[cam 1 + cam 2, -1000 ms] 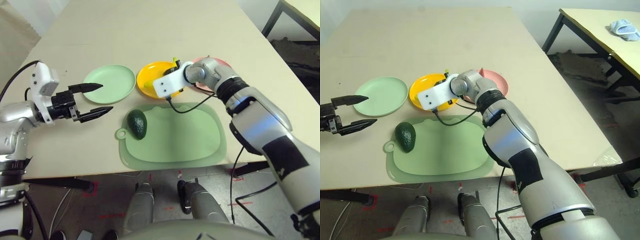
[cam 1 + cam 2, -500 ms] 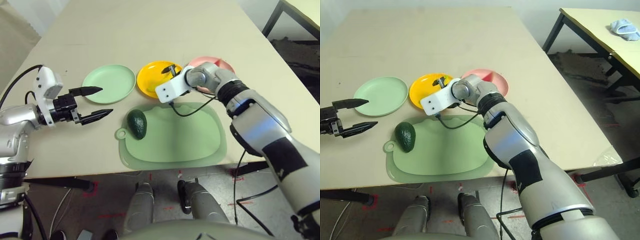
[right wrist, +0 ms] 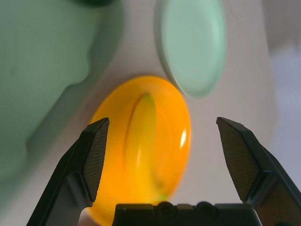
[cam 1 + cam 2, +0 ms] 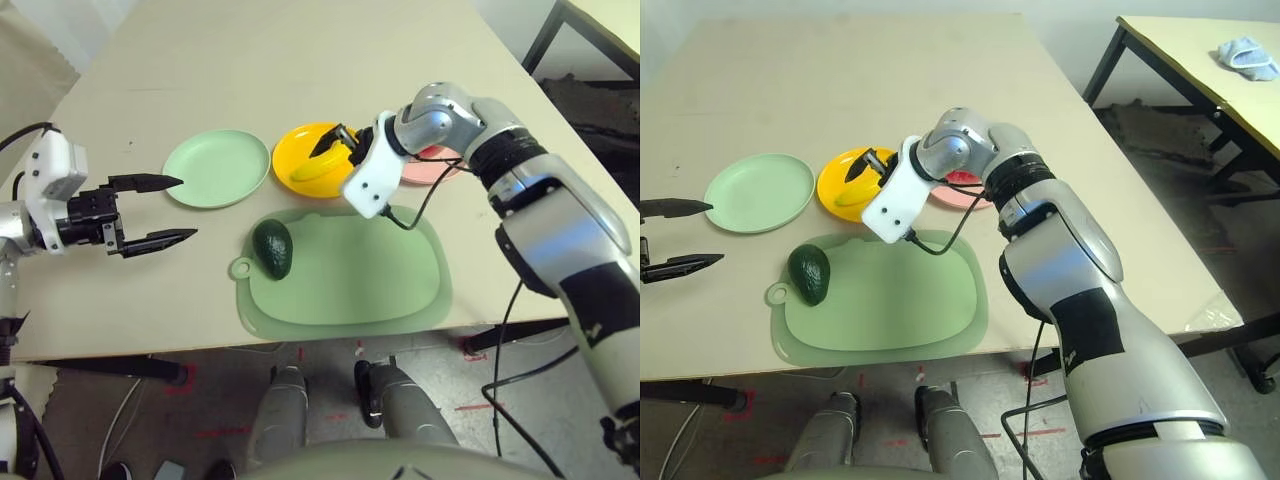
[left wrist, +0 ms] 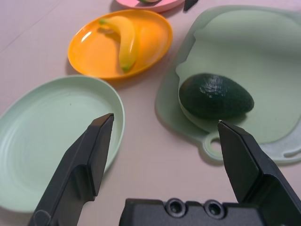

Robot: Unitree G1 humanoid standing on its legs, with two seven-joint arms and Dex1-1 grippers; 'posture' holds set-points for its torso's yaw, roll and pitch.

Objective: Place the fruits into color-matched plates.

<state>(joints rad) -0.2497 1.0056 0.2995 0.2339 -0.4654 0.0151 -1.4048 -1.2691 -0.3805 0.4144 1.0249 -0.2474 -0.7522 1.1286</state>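
The yellow banana [image 4: 316,169] lies in the yellow-orange plate [image 4: 296,146]. My right gripper [image 4: 340,146] hovers just above it, open and holding nothing. The dark green avocado [image 4: 273,248] rests on the left end of the cutting board [image 4: 350,270]. Behind my right forearm sits the pink plate [image 4: 958,196] with the red watermelon wedge [image 4: 962,178] in it, mostly hidden. The pale green plate [image 4: 216,168] has nothing on it. My left gripper [image 4: 186,208] is open, low over the table, left of the avocado and in front of the green plate.
The table's front edge runs just below the cutting board. A black cable hangs from my right wrist over the board. A second table with a blue cloth [image 4: 1247,55] stands off to the right.
The right gripper let go of the banana in the yellow-orange plate, then rose and drew back to the right. The left arm pulled back to the left.
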